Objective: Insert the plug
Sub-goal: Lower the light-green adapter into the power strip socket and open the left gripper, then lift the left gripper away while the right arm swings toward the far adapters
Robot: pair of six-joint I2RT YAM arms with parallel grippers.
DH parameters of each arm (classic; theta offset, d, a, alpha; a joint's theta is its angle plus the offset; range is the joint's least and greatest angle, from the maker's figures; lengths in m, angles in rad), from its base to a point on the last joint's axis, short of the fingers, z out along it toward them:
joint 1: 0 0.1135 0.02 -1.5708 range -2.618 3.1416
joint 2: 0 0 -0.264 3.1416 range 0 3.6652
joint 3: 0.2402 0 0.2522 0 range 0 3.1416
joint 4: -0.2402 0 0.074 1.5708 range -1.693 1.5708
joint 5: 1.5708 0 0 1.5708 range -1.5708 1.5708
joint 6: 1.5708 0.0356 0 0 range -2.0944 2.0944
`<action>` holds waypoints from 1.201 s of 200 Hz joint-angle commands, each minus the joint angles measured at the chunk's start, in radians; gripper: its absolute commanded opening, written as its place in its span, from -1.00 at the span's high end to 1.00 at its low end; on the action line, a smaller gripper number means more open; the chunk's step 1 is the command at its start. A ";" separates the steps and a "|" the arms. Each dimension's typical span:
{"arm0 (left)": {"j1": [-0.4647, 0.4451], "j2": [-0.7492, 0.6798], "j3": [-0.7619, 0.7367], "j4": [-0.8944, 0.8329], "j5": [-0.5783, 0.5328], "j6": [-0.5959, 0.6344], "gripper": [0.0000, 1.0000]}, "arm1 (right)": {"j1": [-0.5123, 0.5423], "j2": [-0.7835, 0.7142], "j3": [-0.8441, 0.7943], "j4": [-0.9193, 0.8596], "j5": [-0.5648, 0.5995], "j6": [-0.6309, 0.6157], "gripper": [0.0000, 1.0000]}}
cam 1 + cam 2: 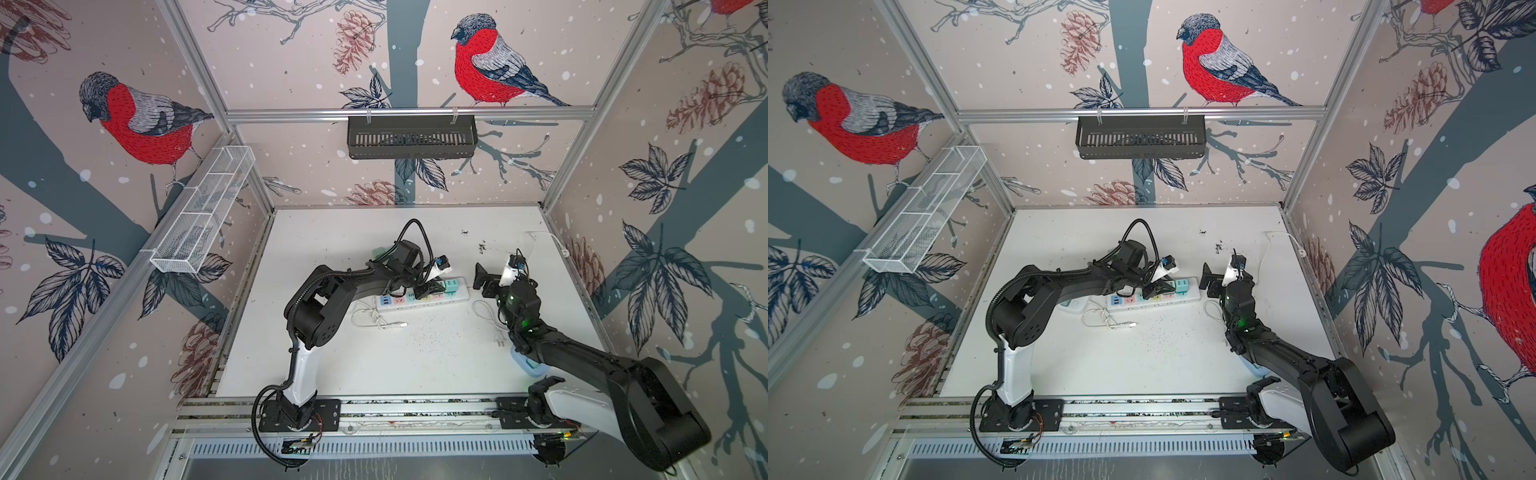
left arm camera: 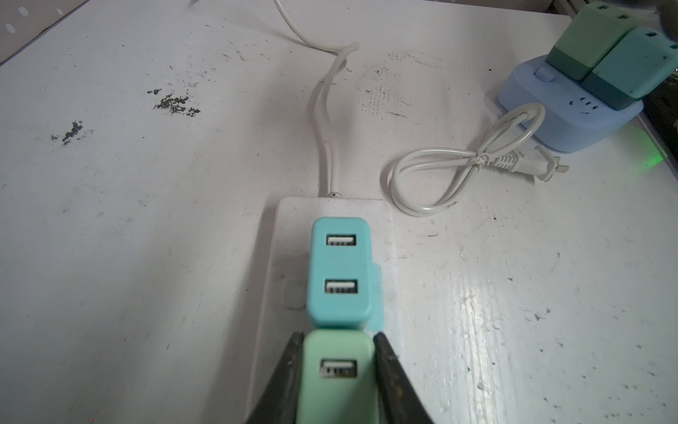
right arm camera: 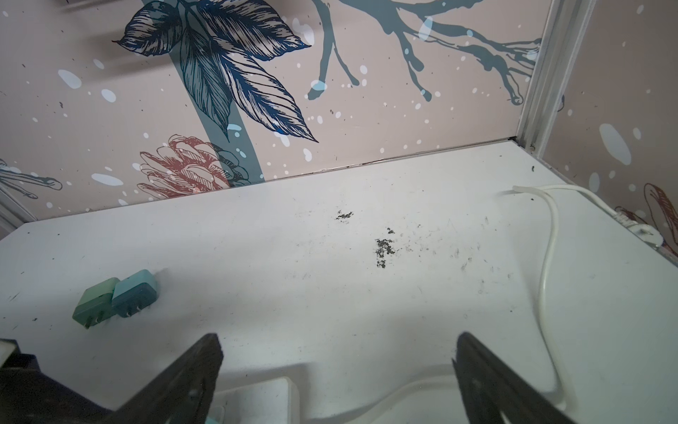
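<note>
In the left wrist view my left gripper [image 2: 338, 339] is shut on a light green plug [image 2: 337, 389], a block with a USB port in its top face. The plug stands over the white power strip [image 2: 389, 257], right against a cyan adapter [image 2: 339, 271] that sits in the strip. Whether its prongs are in a socket is hidden. In both top views the left gripper [image 1: 424, 290] [image 1: 1152, 289] is over the middle of the strip [image 1: 390, 302] [image 1: 1121, 303]. My right gripper [image 3: 339, 363] [image 1: 482, 278] hangs open and empty just past the strip's right end.
A light blue cube socket [image 2: 565, 110] carrying a green and a teal adapter stands at the front right, under the right arm, beside a coiled white cord with a two-prong plug [image 2: 528, 165]. Two loose adapters [image 3: 115, 297] lie behind the left arm. A white USB cable [image 1: 374, 320] lies before the strip.
</note>
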 commanded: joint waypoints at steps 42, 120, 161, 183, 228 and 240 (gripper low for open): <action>-0.004 -0.117 -0.118 0.088 -0.007 -0.050 -0.04 | 0.010 0.009 0.015 0.007 0.020 -0.017 -1.00; -0.064 -0.484 -0.391 0.339 -0.142 -0.172 -0.98 | 0.017 0.026 0.029 -0.004 0.028 -0.023 -1.00; -0.069 -0.733 -0.571 0.534 -0.345 -0.351 -0.98 | 0.030 0.027 0.029 -0.004 0.043 -0.029 -1.00; -0.068 -0.839 -0.643 0.584 -0.475 -0.428 -0.99 | 0.036 0.039 0.040 -0.011 0.045 -0.033 -0.96; -0.067 -0.974 -0.758 0.681 -0.703 -0.530 -0.98 | 0.073 0.079 0.073 -0.031 0.074 -0.060 -0.87; -0.066 -1.002 -0.776 0.690 -0.754 -0.548 -0.98 | 0.085 0.086 0.079 -0.034 0.084 -0.069 -0.87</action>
